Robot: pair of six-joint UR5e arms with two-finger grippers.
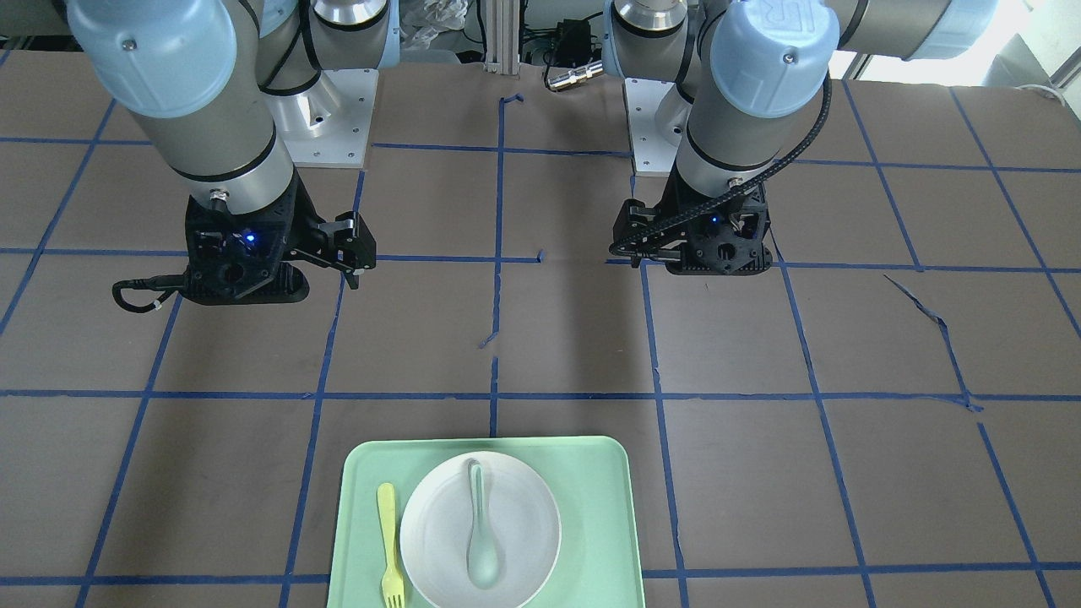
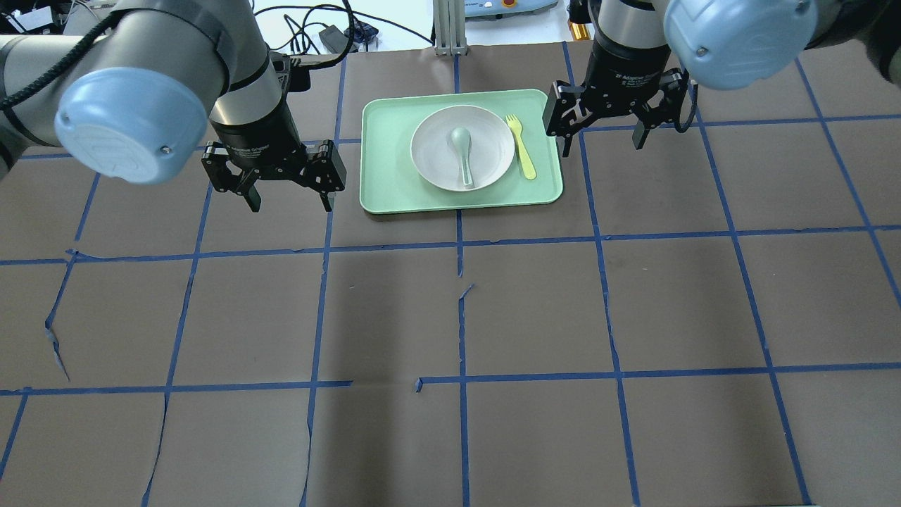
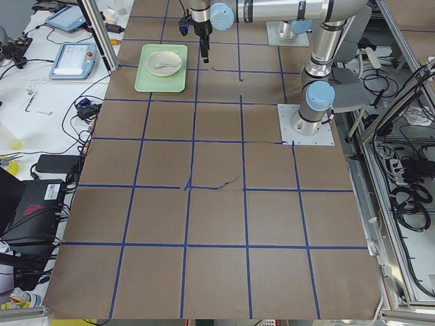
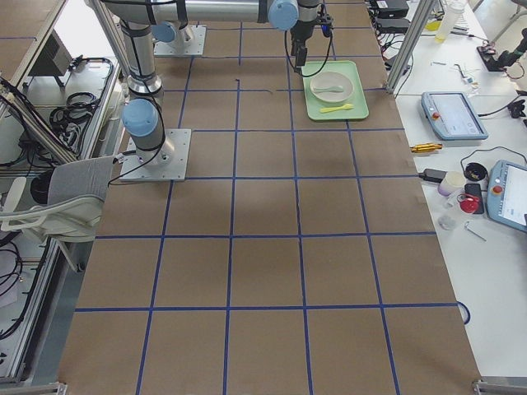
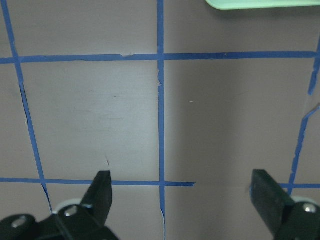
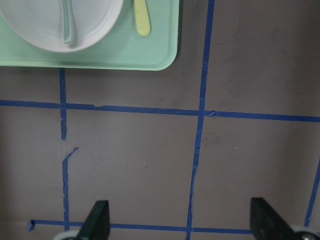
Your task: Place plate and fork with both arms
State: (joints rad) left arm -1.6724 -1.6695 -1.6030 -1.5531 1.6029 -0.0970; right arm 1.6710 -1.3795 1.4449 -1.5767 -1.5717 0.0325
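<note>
The off-white plate sits on the mint-green tray at the table's far middle, with a pale grey-green spoon lying in it. The pale-yellow fork lies on the tray to the plate's right. The plate and fork also show in the front view, and partly in the right wrist view, plate and fork. My left gripper is open and empty above the table left of the tray. My right gripper is open and empty just right of the tray.
The brown table is marked with blue tape lines, torn in places. The arm bases stand at the robot's side. Tablets, cables and small items lie on benches beyond the table's far edge.
</note>
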